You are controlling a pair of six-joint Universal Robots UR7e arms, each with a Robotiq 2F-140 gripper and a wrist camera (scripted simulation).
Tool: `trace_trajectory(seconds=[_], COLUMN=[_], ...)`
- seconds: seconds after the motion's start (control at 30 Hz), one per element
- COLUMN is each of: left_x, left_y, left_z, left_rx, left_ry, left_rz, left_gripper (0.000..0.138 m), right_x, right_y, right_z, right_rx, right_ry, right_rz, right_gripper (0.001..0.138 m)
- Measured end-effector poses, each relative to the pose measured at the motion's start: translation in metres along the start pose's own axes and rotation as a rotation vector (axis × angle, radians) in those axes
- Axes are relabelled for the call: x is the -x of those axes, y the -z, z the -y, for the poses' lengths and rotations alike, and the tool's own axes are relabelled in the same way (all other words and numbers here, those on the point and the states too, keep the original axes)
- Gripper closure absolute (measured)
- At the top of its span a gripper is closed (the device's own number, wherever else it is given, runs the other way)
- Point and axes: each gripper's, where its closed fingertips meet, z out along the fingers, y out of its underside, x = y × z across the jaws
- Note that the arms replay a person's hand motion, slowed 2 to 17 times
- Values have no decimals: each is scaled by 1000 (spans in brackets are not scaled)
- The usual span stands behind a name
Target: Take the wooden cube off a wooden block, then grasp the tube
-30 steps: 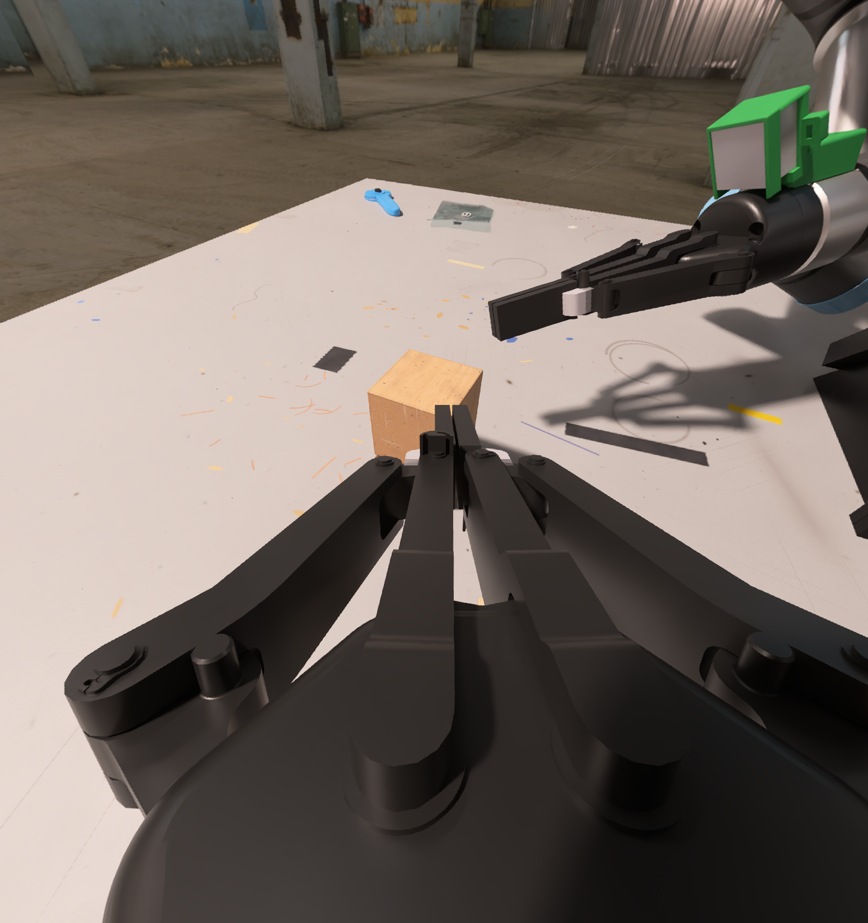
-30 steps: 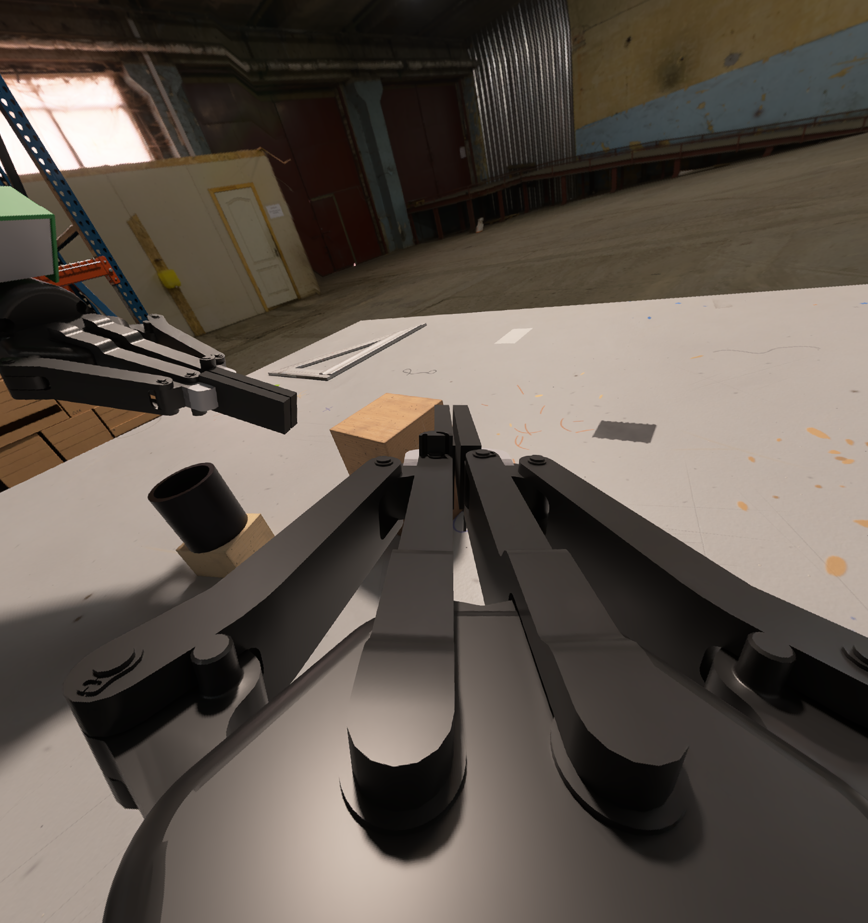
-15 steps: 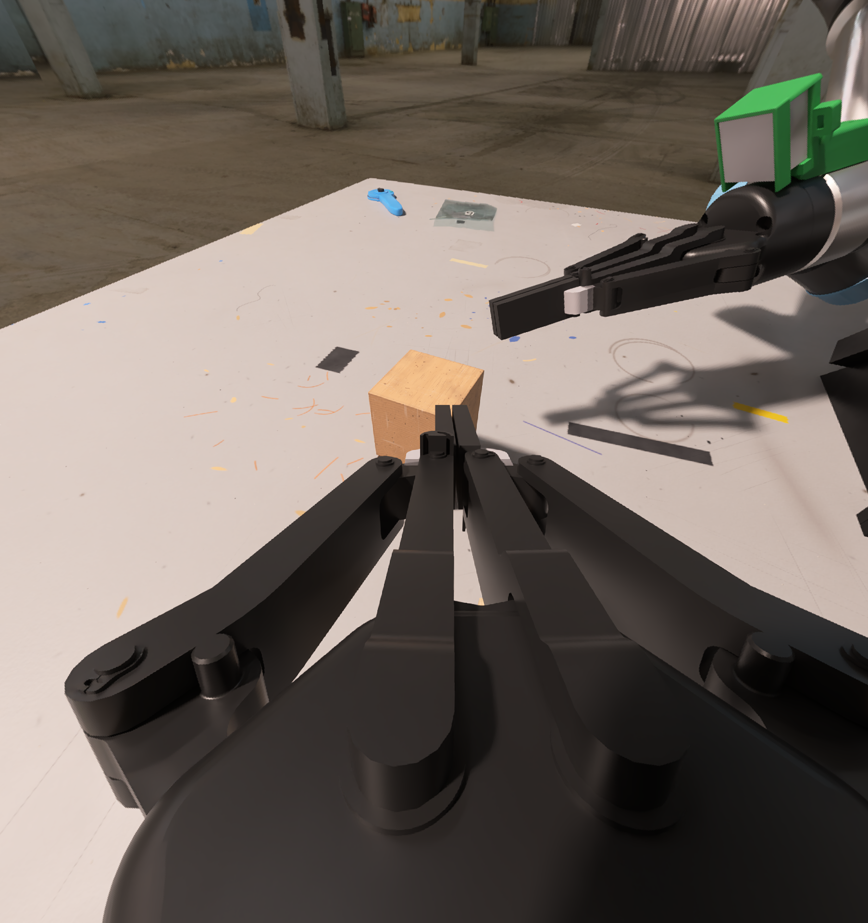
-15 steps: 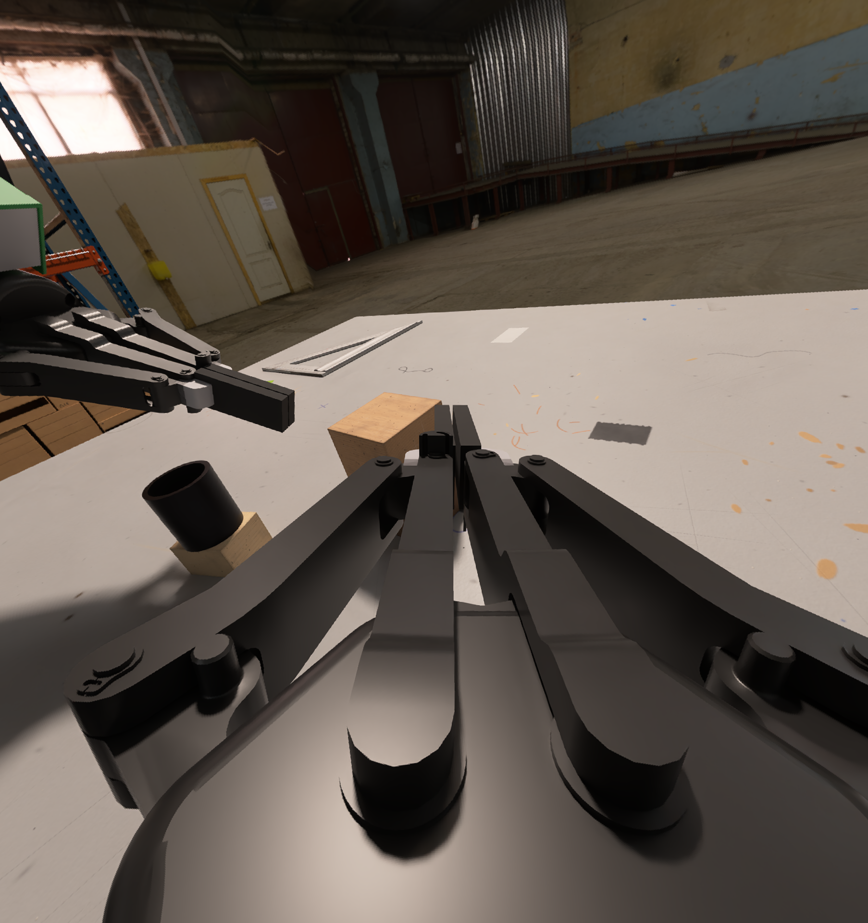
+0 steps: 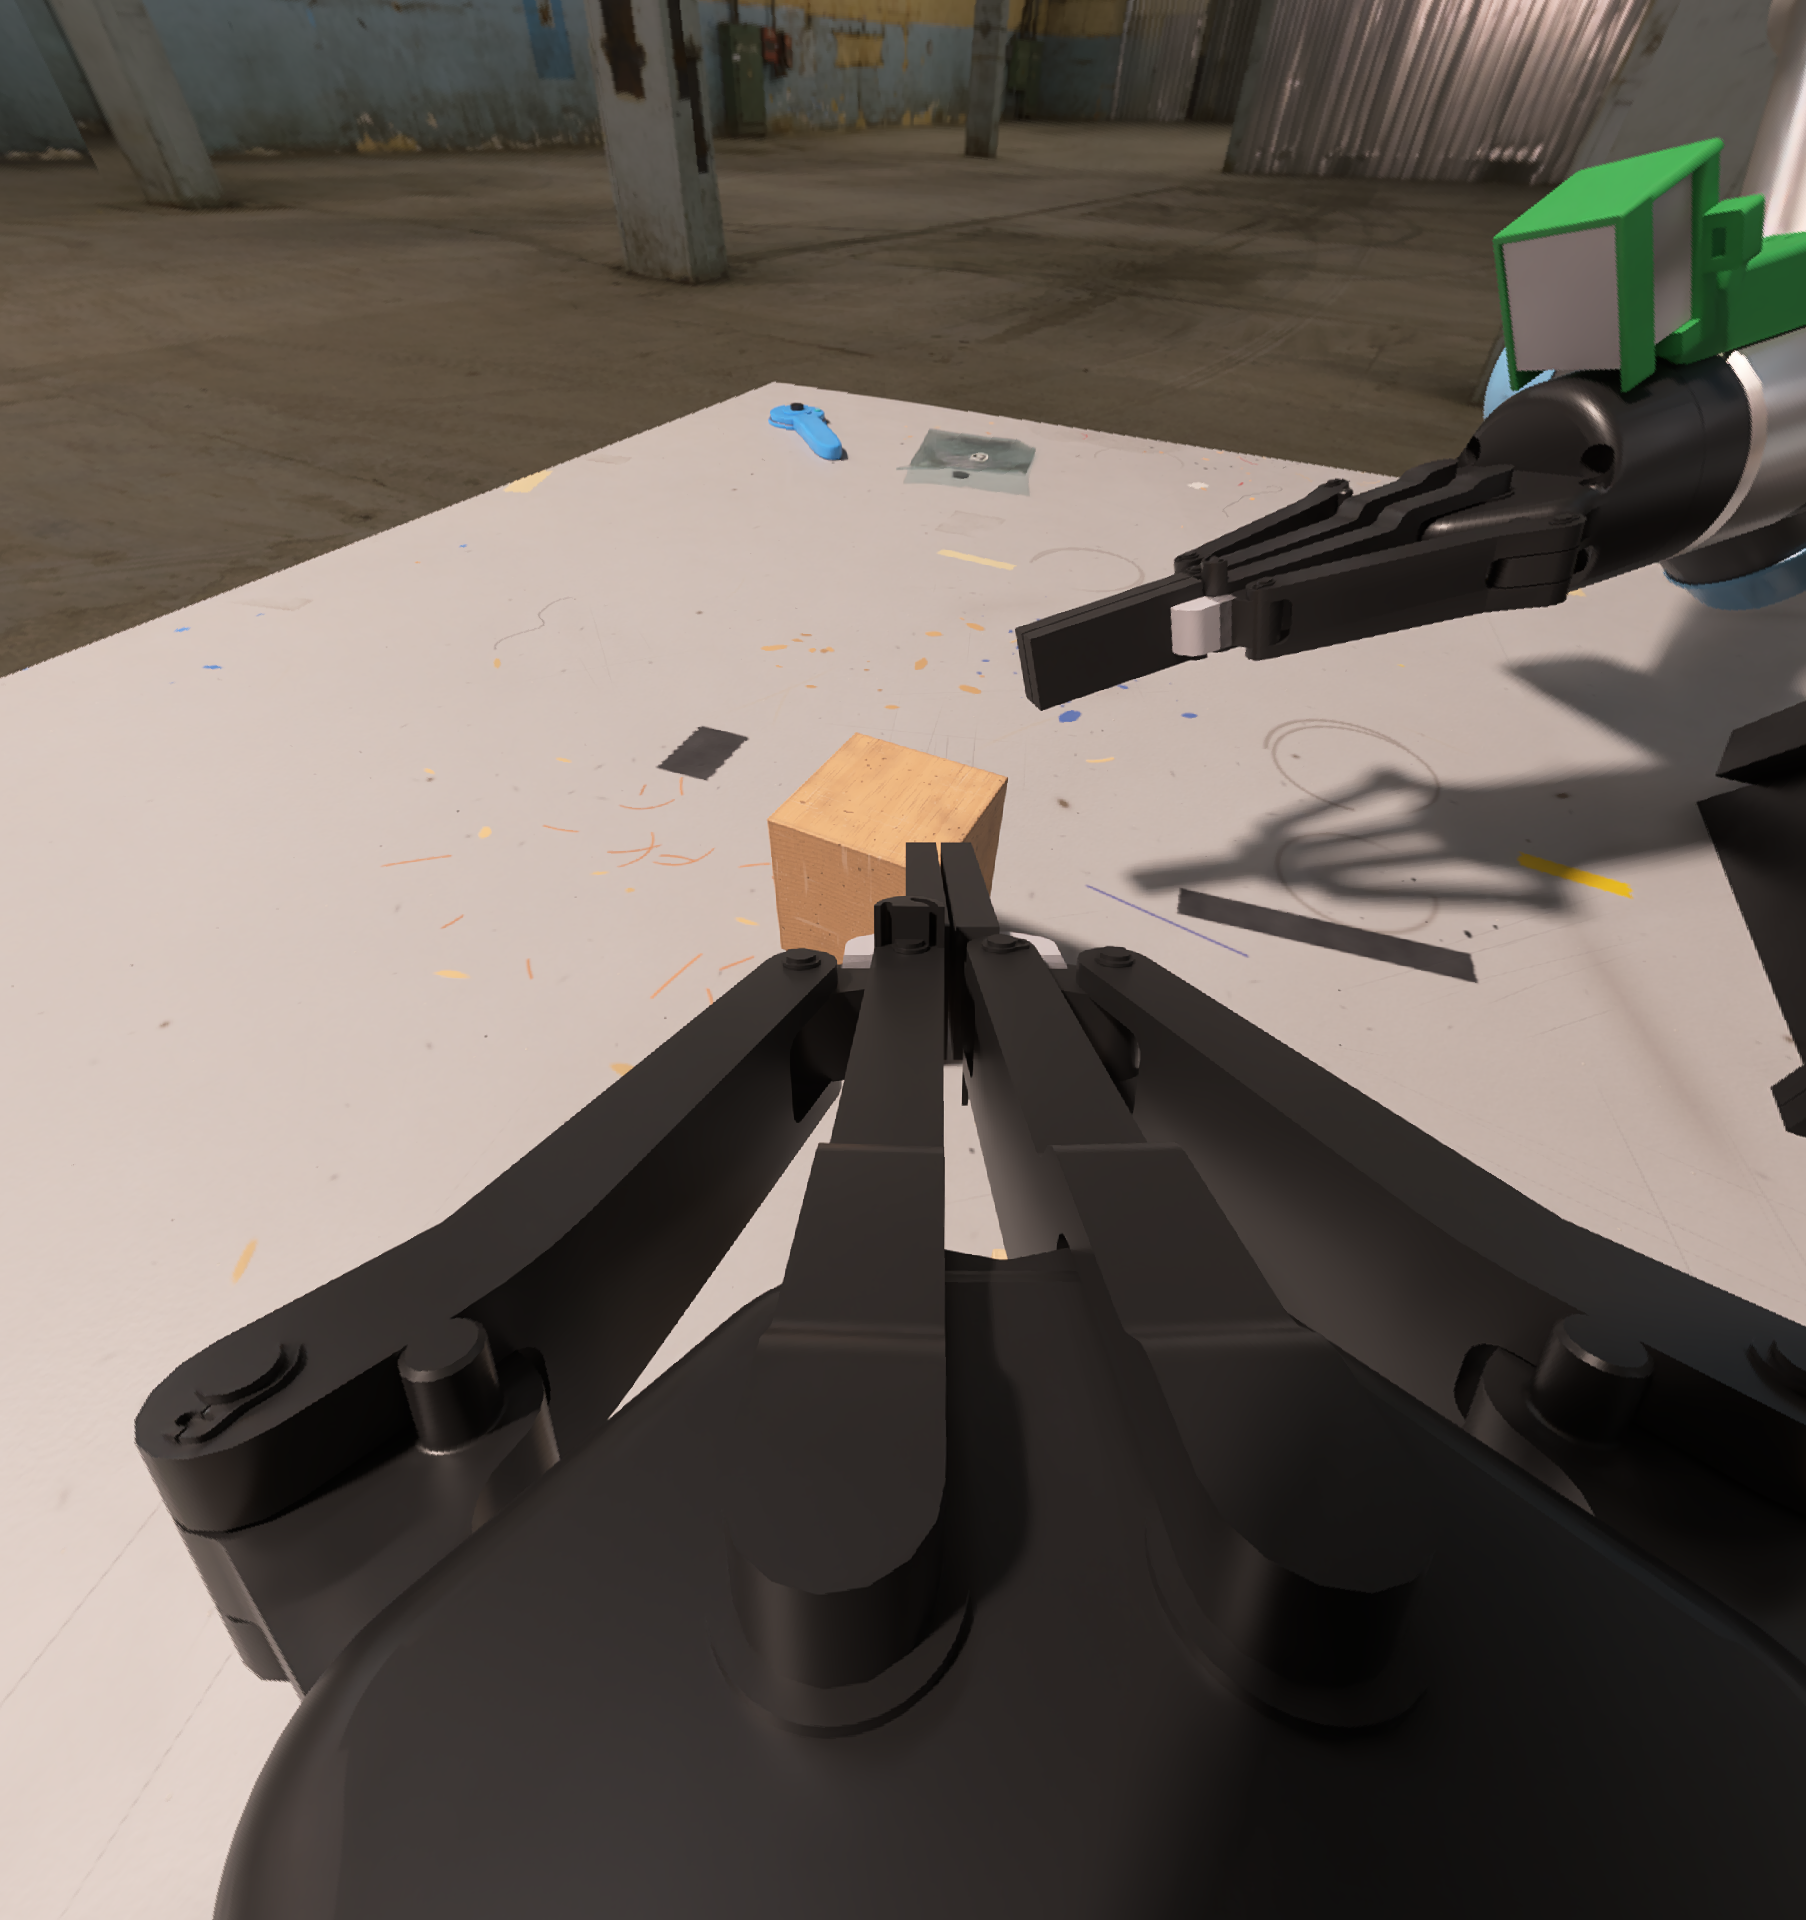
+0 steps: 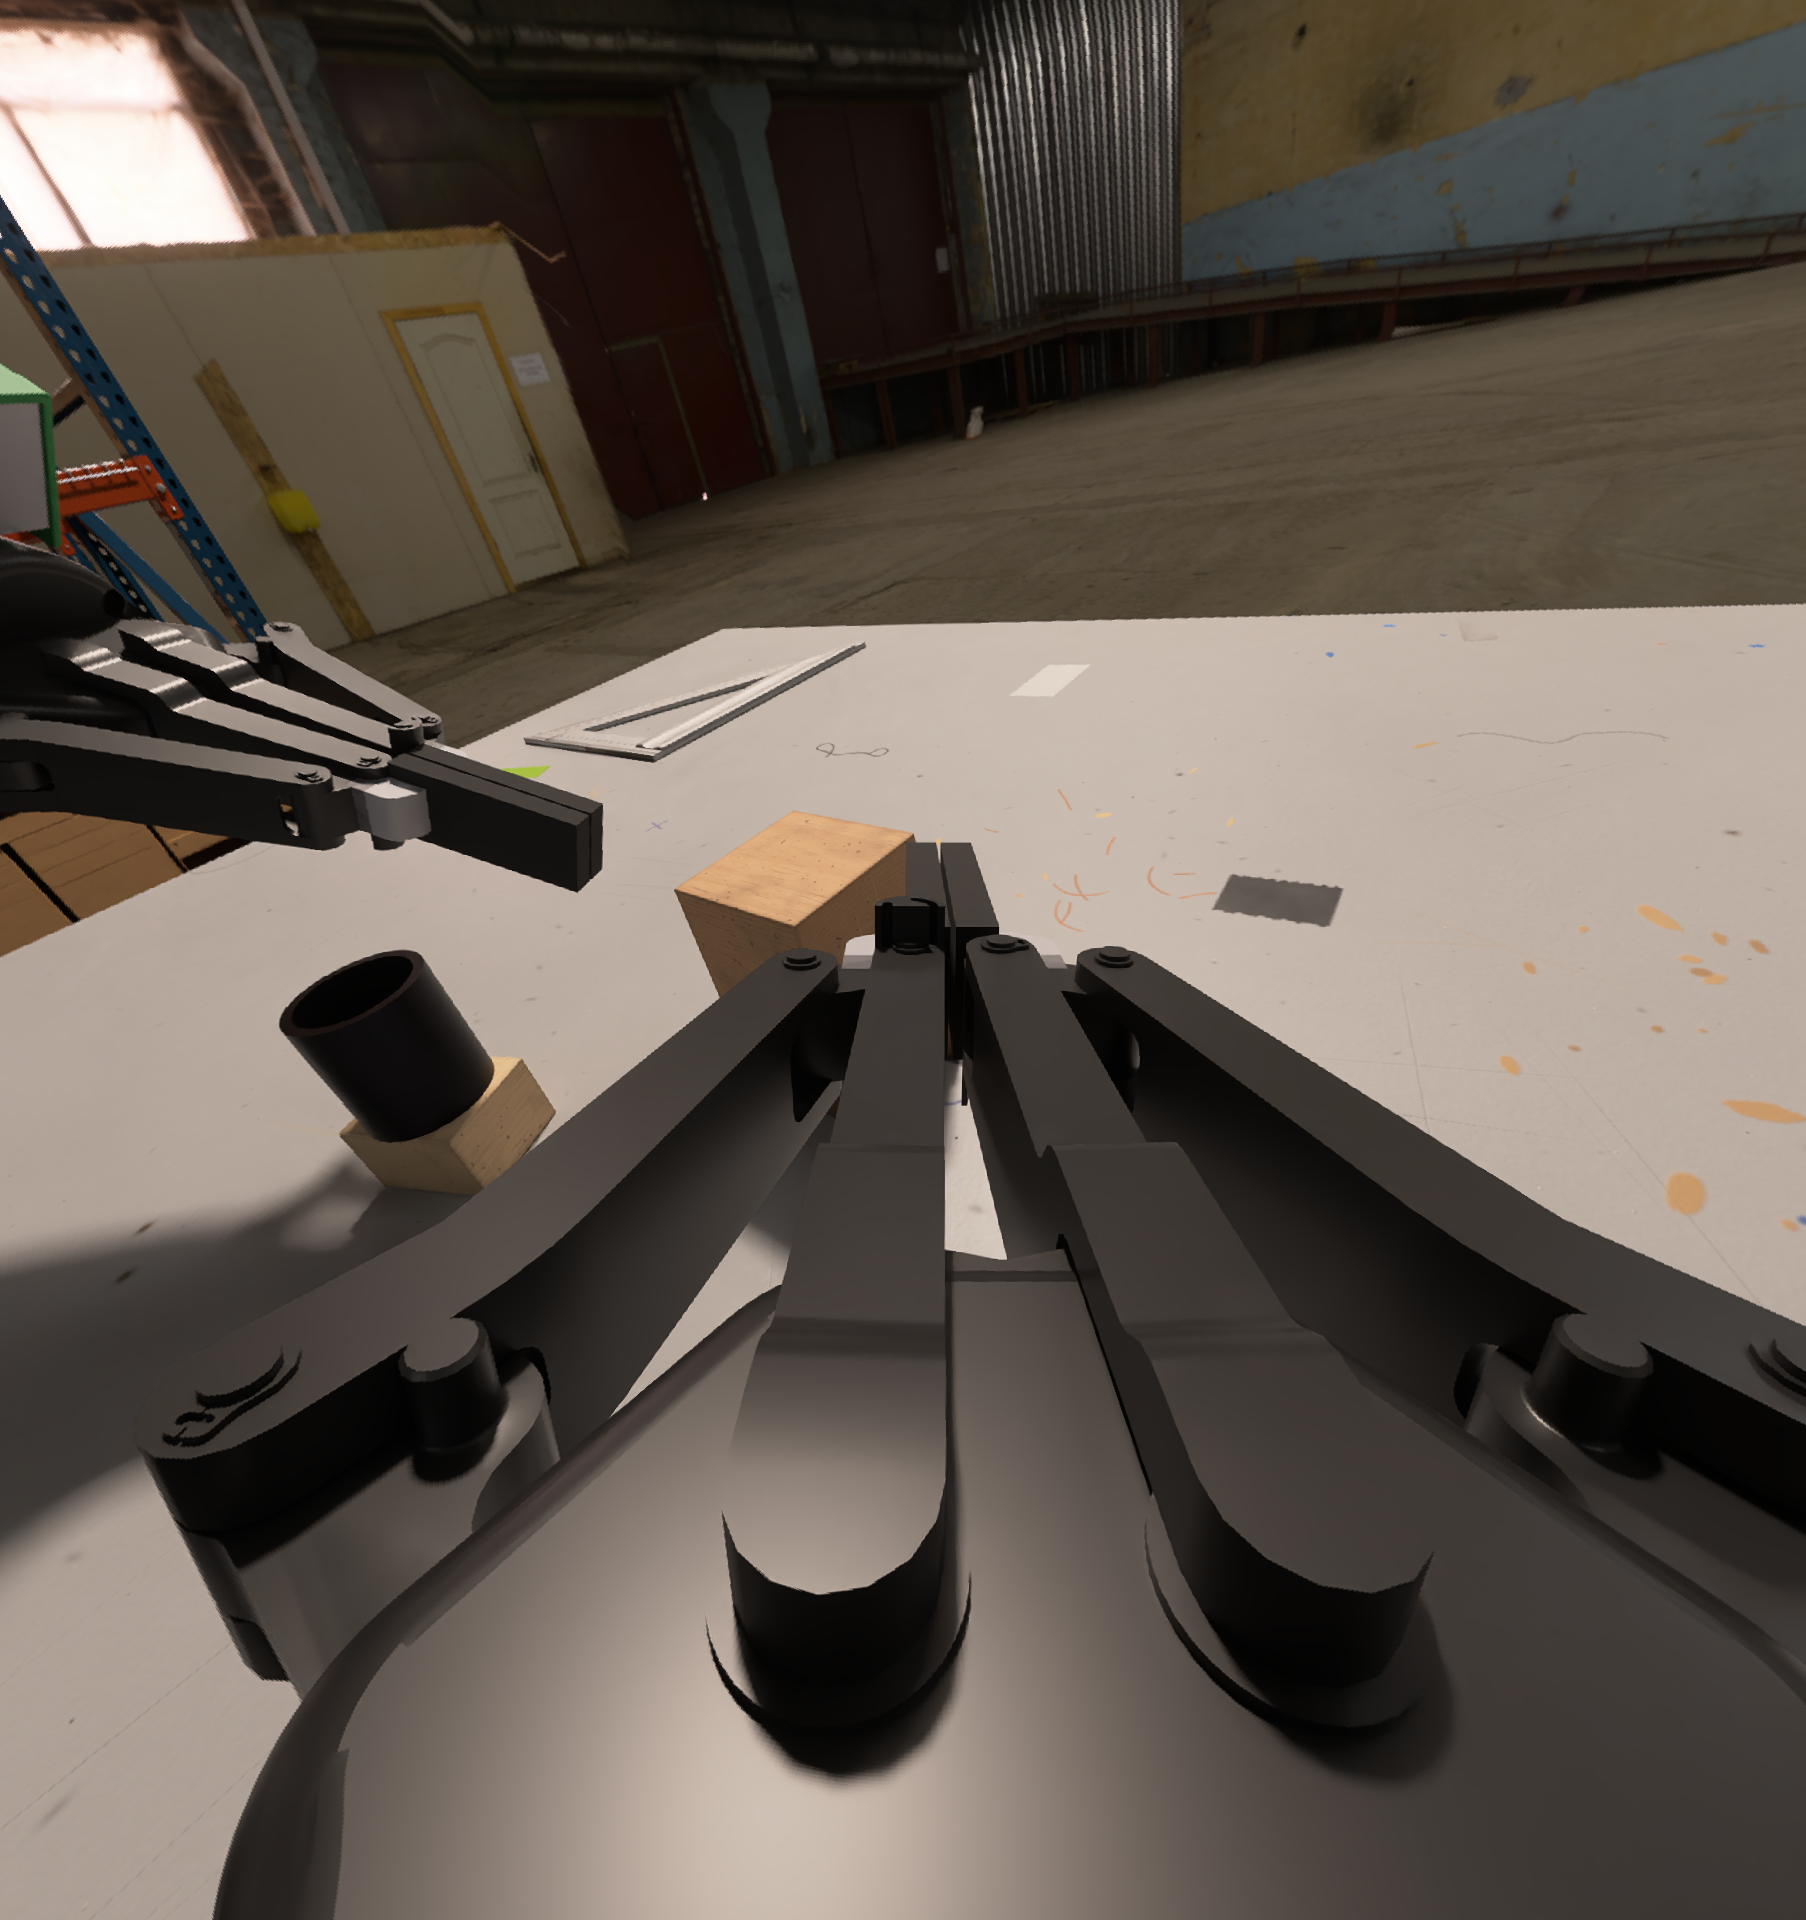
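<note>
Sitting on a small pale wooden block point(image 6: 468, 1138), the upright black tube point(image 6: 385, 1044) lies ahead-left of the closed, empty right tool point(image 6: 940, 883); the left tool point(image 6: 566, 836), closed too, hovers farther off; the tan wooden cube point(image 6: 790, 894) rests on a wooden block between.

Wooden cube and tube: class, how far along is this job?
Done: nothing yet; the wooden cube is still on its wooden block. In hand: nothing; left gripper and right gripper are shut, empty. Left: taking the cube off, then grasping the tube, sitting on another block.
</note>
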Motion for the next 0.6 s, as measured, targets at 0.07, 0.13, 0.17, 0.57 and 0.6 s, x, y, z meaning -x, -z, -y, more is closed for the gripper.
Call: trace_trajectory(seconds=[0.07,0.13,0.17,0.57,0.6], left_x=[0,0,-1,-9,-10], left_y=[1,1,2,16,17], left_z=[0,0,0,2,2], left_rx=[-3,-7,-8,-41,-45], left_ry=[2,7,11,61,64], left_rz=[-2,-5,-7,-41,-43], left_gripper=[137,133,132,109,107], right_x=[0,0,1,14,17], right_y=[0,0,1,6,6], right_z=[1,1,1,16,18], right_rx=[10,21,28,53,55], right_ry=[6,13,17,93,102], right_rz=[-5,-8,-10,40,52], right_gripper=[138,138,138,127,125])
